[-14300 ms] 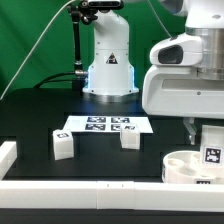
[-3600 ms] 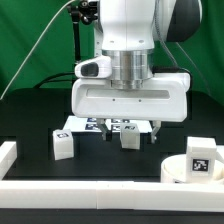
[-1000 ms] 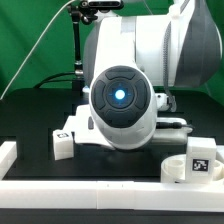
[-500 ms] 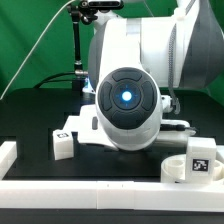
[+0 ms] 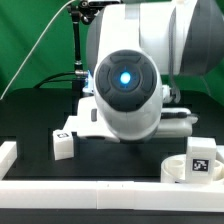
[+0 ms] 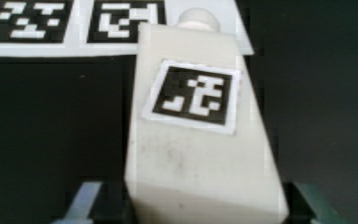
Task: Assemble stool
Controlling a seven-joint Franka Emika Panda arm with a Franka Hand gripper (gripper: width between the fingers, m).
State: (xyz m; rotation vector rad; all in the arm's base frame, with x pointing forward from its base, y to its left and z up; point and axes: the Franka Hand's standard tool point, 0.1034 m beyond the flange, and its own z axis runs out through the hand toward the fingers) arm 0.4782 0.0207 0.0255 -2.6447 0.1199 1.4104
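A leg point(image 6: 197, 110) is clamped in the tool point(image 6: 197, 205), with a finger point(image 6: 91, 200) seen at either side of it in the wrist view and its tag facing the camera. The step in hand is judged to be the pick-up of this leg, so that it can be fitted to the seat point(image 5: 195, 165). Whether the leg is clear of the worktop point(image 5: 30, 125) cannot be told, and in the exterior view the grasp is hidden behind the arm point(image 5: 125, 85).

A straight lift is called for next. The leg would then be carried toward the exterior view's right, where the seat stands just behind the front rail point(image 5: 90, 188).

The leg's far end is seen against the edge of the marker board point(image 6: 87, 25), so dragging should be avoided. A second leg point(image 5: 63, 145) lies at the exterior view's left, well apart from the seat and near the side rail point(image 5: 8, 152). Open dark worktop is seen between that leg and the seat. Room is tightest at the seat, where the front rail lies close by.
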